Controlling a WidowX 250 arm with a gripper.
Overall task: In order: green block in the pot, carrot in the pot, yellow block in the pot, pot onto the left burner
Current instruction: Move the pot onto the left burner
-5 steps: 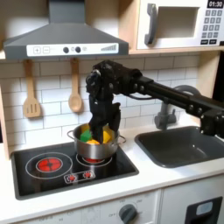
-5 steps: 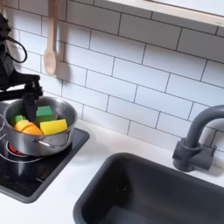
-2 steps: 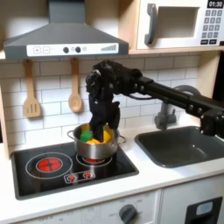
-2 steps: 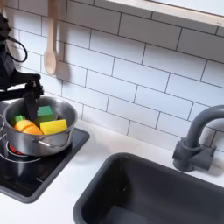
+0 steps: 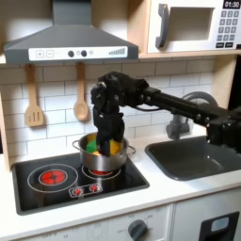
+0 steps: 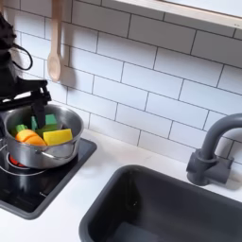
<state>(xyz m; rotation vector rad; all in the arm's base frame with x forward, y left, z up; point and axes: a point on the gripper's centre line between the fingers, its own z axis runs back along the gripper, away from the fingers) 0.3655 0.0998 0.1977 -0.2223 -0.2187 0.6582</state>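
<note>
Pot, round shiny steel (image 6: pixel 38 139), sits directly under your gripper (image 5: pixel 105 135); left red-ringed burner (image 5: pixel 52 175) lies first exterior view's left. Jaws' spread: wide.

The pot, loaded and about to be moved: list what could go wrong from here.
1. The claw is at the pot; a thin-rim grip could slip or tilt it.
2. The yellow block and carrot sit near rim height, so a tilt might spill them.
3. The pot stands on the right burner; dragging it to the left burner could catch on the cooktop.
</note>
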